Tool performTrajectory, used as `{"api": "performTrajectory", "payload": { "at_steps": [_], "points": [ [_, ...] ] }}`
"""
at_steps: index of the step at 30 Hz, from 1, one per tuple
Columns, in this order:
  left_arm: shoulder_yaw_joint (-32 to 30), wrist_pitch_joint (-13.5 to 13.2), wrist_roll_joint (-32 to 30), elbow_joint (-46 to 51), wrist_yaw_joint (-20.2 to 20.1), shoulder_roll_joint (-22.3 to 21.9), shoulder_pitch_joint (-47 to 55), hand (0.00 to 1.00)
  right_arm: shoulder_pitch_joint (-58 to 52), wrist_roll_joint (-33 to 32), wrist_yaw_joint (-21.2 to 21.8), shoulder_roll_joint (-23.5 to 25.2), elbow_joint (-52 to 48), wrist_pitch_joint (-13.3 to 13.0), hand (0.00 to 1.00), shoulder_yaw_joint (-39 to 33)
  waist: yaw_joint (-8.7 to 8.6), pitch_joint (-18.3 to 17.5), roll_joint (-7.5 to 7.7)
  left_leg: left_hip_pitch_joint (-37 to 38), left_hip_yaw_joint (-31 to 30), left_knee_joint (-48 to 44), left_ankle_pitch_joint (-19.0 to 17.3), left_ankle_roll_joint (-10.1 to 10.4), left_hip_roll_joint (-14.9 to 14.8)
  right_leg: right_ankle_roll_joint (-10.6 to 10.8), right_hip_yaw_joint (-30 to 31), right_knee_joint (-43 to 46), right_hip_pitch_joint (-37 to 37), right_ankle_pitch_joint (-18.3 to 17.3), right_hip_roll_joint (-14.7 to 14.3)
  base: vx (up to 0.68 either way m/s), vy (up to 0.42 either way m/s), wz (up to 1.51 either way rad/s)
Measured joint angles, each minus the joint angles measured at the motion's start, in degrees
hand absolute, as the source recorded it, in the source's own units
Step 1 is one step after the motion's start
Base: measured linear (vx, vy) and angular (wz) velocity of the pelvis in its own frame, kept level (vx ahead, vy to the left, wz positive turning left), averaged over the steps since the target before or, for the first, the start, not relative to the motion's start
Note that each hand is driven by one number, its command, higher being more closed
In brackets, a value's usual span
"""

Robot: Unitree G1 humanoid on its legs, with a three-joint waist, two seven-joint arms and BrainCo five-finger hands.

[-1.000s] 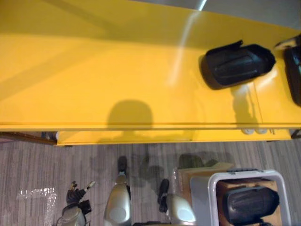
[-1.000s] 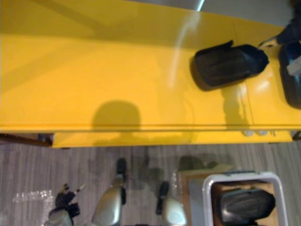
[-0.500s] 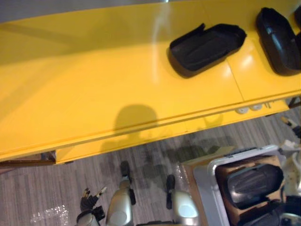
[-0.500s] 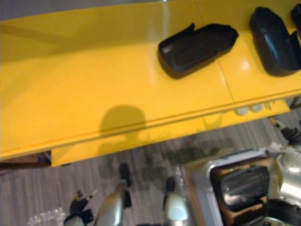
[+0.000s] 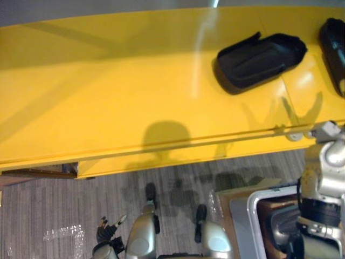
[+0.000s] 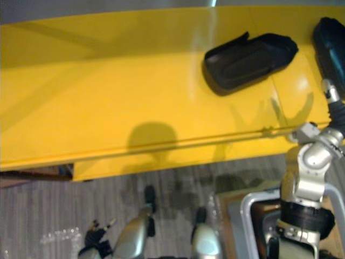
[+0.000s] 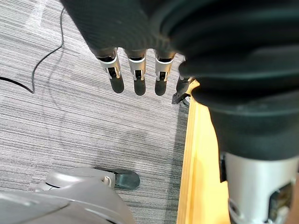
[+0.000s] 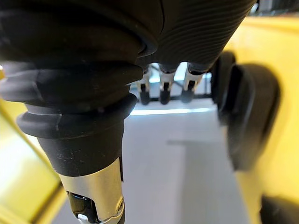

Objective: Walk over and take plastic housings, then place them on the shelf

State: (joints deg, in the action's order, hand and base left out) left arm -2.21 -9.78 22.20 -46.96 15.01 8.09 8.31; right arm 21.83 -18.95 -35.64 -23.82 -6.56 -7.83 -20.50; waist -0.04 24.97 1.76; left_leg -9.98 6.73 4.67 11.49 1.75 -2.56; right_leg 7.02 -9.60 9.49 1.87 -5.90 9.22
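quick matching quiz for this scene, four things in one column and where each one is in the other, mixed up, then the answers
Things
1. plastic housing
2. white bin
3. left robot hand
4. right robot hand

Places
A. low over the grey floor, fingers straight
B. below the front edge of the yellow shelf, at the robot's right
C. lying on top of the shelf
D. up by the shelf's right end, fingers straight, holding nothing

Pairs: 1-C, 2-B, 3-A, 4-D
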Motion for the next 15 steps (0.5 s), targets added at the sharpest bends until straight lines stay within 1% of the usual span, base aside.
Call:
{"api": "performTrajectory", "payload": {
  "at_steps": [1, 3, 4, 6, 7, 10, 13, 15],
  "points": [
    [0.07, 0.03, 0.00, -0.01, -0.01, 0.00, -0.04, 0.00, 0.03, -0.01, 0.01, 0.03, -0.02, 0.88, 0.00, 0.44, -0.03, 0.05, -0.09, 0.03, 0.00, 0.00, 0.01, 0.01, 0.00, 0.00, 0.01, 0.02, 0.00, 0.00, 0.00, 0.00, 0.000, 0.00],
    [0.29, 0.06, -0.03, -0.75, -0.04, -0.04, -0.43, 0.00, 0.63, -1.83, 0.53, 0.58, 0.61, 5.24, 0.00, 2.84, -0.11, 0.27, -0.48, 0.22, 0.00, 0.00, 0.11, 0.02, -0.11, 0.03, 0.11, 0.23, -0.01, -0.03, -0.07, 0.00, -0.010, -0.04],
    [0.61, 0.04, -0.03, -1.20, -0.04, -0.04, -0.63, 0.00, 1.46, -2.91, 0.39, 1.02, 1.73, 6.65, 0.00, 3.99, -0.20, 0.32, -0.57, 0.33, 0.00, 0.00, 0.14, 0.05, -0.18, 0.04, 0.16, 0.33, -0.01, -0.06, -0.11, -0.01, -0.012, -0.05],
    [1.04, -0.03, -0.05, -1.41, -0.04, -0.01, -0.88, 0.00, 4.01, -4.38, -0.41, 1.48, 6.77, 8.78, 0.00, 5.82, -0.15, 0.46, -0.81, 0.62, -0.04, 0.00, 0.18, 0.11, -0.34, 0.02, 0.18, 0.59, -0.10, -0.10, -0.23, -0.01, -0.007, -0.02],
    [1.28, -0.12, -0.06, -1.40, -0.04, -0.04, -1.31, 0.00, 6.51, -5.79, -1.89, 1.50, 11.43, 9.45, 0.00, 5.99, 0.12, 0.74, -1.31, 0.74, -0.11, 0.00, 0.22, 0.05, -0.38, 0.06, 0.13, 0.86, -0.14, -0.18, -0.27, 0.00, 0.000, 0.00],
    [2.52, -0.12, -0.03, -1.45, -0.04, -0.12, -1.52, 0.00, 11.46, -9.37, -4.09, 1.49, 17.10, 9.64, 0.00, 5.97, 0.35, 1.25, -2.23, 0.73, -0.23, 0.00, 0.36, -0.17, -0.39, 0.10, 0.00, 1.09, -0.11, -0.20, -0.27, 0.00, 0.000, 0.00],
    [3.11, -0.08, 0.01, -1.44, -0.11, 0.05, -1.67, 0.00, 16.47, -12.22, -5.27, 1.28, 23.20, 9.56, 0.00, 6.03, 0.63, 1.35, -2.42, 0.58, -0.90, 0.00, 0.64, 0.01, -0.35, 0.12, -0.49, 1.25, -0.16, -0.22, -0.27, -0.01, -0.006, 0.06],
    [3.49, -0.06, 0.03, -1.50, -0.12, 0.25, -1.80, 0.00, 19.36, -12.49, -6.56, 0.84, 26.21, 9.17, 0.00, 6.01, 0.75, 1.39, -2.49, 0.32, -1.46, -0.01, 0.93, 0.08, -0.32, 0.11, -1.11, 1.26, -0.24, -0.23, -0.27, 0.01, -0.011, 0.14]
  ]
}}
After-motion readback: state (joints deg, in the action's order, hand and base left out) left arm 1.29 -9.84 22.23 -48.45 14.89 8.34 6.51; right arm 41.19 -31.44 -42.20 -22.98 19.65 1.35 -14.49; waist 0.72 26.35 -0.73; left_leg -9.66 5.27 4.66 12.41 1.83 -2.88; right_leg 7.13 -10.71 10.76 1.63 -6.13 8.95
